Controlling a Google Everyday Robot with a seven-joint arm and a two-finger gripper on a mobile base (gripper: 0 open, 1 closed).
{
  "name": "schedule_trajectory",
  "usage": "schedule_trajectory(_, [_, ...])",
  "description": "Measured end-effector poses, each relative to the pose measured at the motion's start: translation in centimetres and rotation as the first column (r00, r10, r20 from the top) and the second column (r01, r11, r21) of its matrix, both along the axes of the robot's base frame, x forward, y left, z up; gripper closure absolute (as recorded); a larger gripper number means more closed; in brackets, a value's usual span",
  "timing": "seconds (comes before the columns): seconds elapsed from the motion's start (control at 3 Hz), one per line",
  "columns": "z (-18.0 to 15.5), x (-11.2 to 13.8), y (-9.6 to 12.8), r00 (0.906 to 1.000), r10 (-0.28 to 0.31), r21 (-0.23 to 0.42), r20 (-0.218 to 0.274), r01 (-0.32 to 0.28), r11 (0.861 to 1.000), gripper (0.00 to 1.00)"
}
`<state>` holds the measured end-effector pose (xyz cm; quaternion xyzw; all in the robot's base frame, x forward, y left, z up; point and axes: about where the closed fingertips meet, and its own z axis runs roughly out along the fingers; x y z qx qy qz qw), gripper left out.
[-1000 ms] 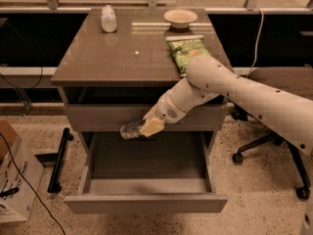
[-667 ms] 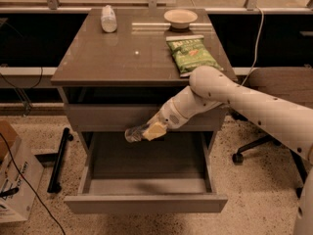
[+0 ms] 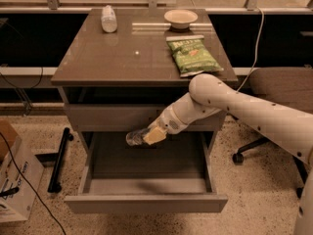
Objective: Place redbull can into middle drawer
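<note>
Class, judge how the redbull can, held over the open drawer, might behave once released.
Held sideways in the gripper above the middle drawer, the round redbull can would probably roll on the flat floor. Its smooth skin likely slips easily. The drawer walls should stop it.

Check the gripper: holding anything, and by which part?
Yes. The gripper, over the open drawer, holds the can by one end; the can lies sideways, its free end poking out beyond the gripper.

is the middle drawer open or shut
Open. The drawer is pulled out with its inside floor showing; the gripper holds the can above its back end.
</note>
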<state>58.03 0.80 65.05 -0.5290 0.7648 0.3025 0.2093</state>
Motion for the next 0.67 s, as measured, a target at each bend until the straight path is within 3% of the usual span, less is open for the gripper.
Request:
schedule_trajectory(0.33, [-3.3,-0.6,-0.7,0.9986,-0.044,0.0,-0.029,0.044,0.999,1.0])
schedule_trajectory(0.67, [-6.6,-1.3,-2.0,0.9915,-0.122,-0.001,-0.046,0.122,0.993,1.0])
